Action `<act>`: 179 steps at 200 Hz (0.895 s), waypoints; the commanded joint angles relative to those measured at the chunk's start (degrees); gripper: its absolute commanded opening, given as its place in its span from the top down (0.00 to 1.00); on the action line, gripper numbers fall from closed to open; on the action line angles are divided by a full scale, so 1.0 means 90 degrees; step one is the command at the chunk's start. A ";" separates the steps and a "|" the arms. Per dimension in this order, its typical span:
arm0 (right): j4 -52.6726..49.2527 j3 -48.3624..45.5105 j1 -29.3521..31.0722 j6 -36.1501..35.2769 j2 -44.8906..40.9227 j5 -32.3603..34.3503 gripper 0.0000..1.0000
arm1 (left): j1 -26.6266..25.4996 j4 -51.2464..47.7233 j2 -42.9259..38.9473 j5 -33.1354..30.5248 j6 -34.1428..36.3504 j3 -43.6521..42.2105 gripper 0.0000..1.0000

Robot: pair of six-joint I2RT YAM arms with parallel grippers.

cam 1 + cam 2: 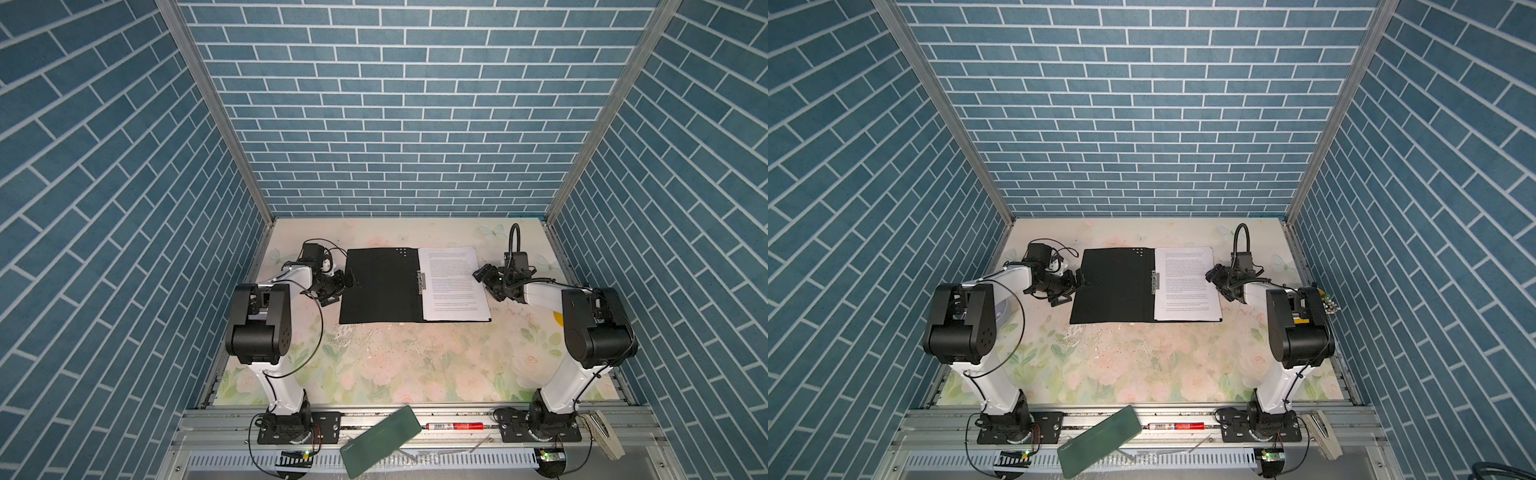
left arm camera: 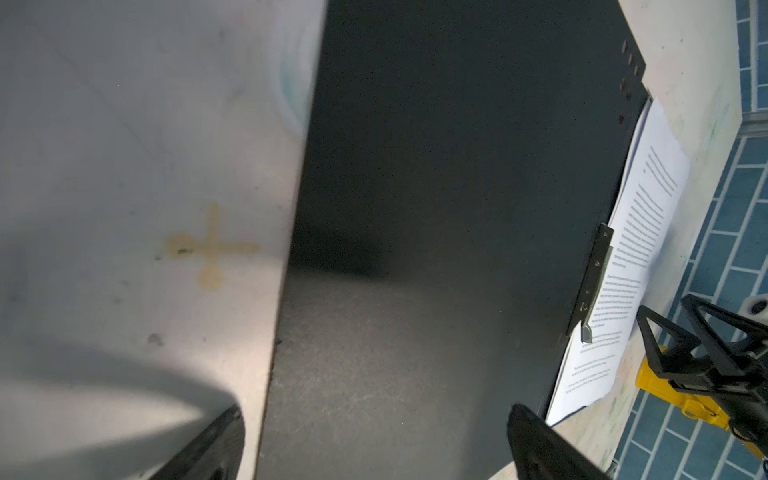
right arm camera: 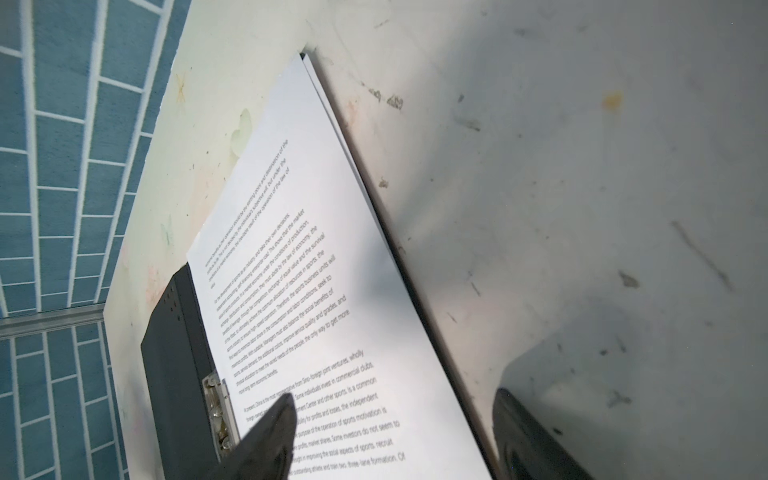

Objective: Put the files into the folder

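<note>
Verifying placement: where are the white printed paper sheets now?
In both top views, the white printed paper sheets lie on the right half of the open black folder, beside its metal spine clip, with the right end effector at their outer edge.

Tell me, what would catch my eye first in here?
An open folder lies black side up on the flowered table, with white printed sheets stacked on its right half. The left gripper and right gripper, both open, flank it at its outer edges. Blue brick-patterned walls surround everything.
</note>
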 commanded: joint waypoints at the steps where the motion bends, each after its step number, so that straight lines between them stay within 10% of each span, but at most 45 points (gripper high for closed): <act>1: -0.0125 -0.0222 0.0028 -0.0112 0.0155 -0.0295 0.27 | -0.0012 -0.0469 0.0463 0.0306 0.0187 -0.0053 0.00; 179: -0.0036 -0.0713 0.0178 0.0057 0.0004 -0.0238 0.31 | -0.0051 0.2699 -0.1019 0.1811 -0.2239 -0.0864 0.00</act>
